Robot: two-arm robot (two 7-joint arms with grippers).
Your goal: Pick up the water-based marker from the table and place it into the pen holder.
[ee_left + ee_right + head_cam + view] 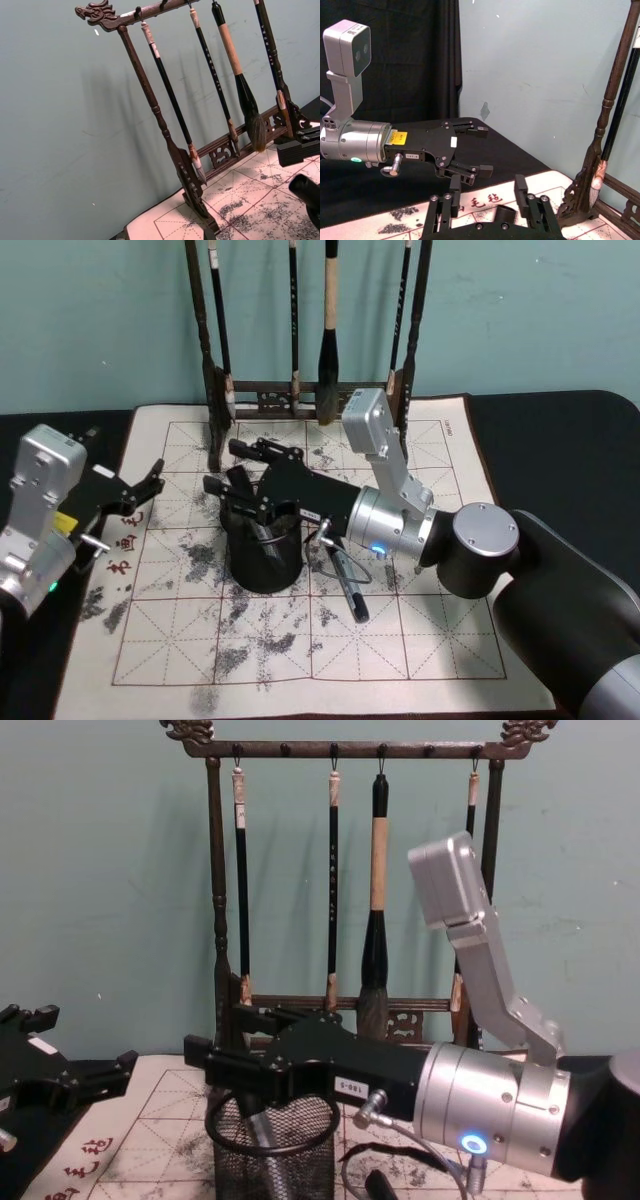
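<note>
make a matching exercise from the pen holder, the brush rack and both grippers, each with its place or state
Things:
1. pen holder
2. brush rack
3. left gripper
4. right gripper

Places and states:
A. open, over the left edge of the mat
B. upright at the mat's far edge
C. open, over the mesh cup near the mat's middle
D. standing on the mat, under a gripper's fingers

Pairs: 1-D, 2-B, 3-A, 4-C
</note>
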